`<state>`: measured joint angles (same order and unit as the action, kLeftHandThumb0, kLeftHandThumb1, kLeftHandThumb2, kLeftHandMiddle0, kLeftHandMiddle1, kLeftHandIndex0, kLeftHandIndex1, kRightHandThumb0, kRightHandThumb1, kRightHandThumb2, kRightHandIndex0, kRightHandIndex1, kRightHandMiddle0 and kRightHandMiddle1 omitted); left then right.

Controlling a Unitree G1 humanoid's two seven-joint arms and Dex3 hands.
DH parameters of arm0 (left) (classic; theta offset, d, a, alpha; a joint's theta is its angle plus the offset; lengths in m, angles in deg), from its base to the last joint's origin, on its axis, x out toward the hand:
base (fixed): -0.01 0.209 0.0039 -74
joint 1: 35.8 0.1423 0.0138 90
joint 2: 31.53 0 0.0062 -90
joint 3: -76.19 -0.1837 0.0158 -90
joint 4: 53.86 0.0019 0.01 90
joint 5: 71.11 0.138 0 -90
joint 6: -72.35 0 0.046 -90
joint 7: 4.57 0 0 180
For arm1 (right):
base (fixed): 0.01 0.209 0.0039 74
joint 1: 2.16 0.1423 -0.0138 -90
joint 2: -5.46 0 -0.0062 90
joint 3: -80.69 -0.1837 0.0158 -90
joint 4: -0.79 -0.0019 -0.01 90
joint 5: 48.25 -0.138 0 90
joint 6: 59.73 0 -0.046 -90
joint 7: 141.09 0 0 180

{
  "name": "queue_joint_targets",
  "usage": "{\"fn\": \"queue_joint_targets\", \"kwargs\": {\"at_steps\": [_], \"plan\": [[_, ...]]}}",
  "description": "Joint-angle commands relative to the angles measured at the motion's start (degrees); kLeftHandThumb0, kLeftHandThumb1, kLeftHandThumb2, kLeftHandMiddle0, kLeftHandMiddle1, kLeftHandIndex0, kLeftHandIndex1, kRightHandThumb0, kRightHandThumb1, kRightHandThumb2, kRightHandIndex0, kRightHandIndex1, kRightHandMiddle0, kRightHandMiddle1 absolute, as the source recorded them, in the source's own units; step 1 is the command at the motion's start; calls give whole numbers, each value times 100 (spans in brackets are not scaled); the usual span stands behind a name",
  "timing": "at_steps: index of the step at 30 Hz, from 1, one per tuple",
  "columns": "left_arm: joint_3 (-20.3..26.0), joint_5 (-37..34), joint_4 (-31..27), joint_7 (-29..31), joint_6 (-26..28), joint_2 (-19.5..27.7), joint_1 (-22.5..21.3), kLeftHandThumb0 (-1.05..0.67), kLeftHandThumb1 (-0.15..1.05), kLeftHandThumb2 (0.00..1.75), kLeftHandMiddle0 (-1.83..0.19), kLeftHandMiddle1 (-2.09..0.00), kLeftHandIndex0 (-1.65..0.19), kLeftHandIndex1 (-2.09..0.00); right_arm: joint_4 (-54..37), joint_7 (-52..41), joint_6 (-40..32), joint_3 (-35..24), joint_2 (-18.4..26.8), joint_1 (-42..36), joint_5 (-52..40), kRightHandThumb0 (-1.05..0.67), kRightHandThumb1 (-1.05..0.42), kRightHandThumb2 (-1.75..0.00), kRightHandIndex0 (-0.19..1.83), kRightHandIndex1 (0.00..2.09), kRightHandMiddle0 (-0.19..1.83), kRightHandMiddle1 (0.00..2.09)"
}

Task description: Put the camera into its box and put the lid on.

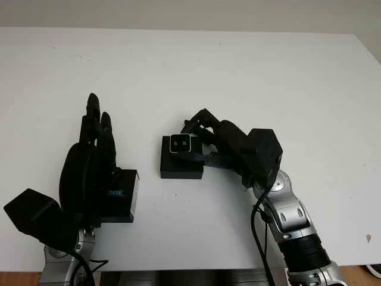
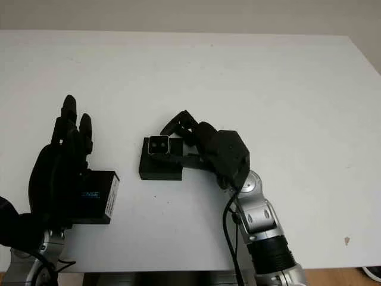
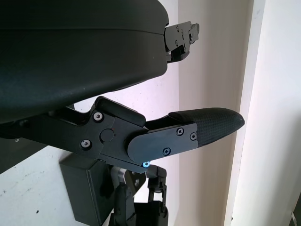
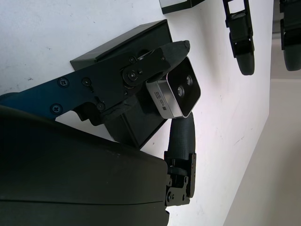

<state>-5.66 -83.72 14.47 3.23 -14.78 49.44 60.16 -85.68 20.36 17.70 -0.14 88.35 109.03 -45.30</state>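
The small silver camera (image 1: 181,143) with two lenses is pinched in my right hand (image 1: 199,136), which is shut on it. It sits at the far edge of the open black box (image 1: 181,167), lenses facing up; the right wrist view shows the camera (image 4: 176,92) between a finger and thumb over the box (image 4: 123,44). I cannot tell whether it touches the box's floor. The black lid (image 1: 121,195), printed "SENSE", lies to the left of the box. My left hand (image 1: 97,124) is open right beside the lid's left side, fingers pointing away from me.
The white table (image 1: 250,77) stretches far behind and to the right of both hands. Its front edge (image 1: 196,269) runs just below the lid and the right forearm. A wall rises behind the table.
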Motion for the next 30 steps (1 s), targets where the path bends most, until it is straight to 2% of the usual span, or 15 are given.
{"fn": "queue_joint_targets", "kwargs": {"at_steps": [1, 30], "plan": [[39, -25, -27, -11, 15, 7, -19, -78, 105, 62, 19, 0, 19, 0, 34, 5, -27, 31, -26, -3, -1, -47, -105, -11, 20, 5, 20, 209], [66, -72, -13, 39, 16, 54, -10, -77, 105, 64, 19, 0, 19, 0, 367, 84, 241, 130, -8, -67, 117, -48, -105, -13, 20, 5, 17, 209]]}}
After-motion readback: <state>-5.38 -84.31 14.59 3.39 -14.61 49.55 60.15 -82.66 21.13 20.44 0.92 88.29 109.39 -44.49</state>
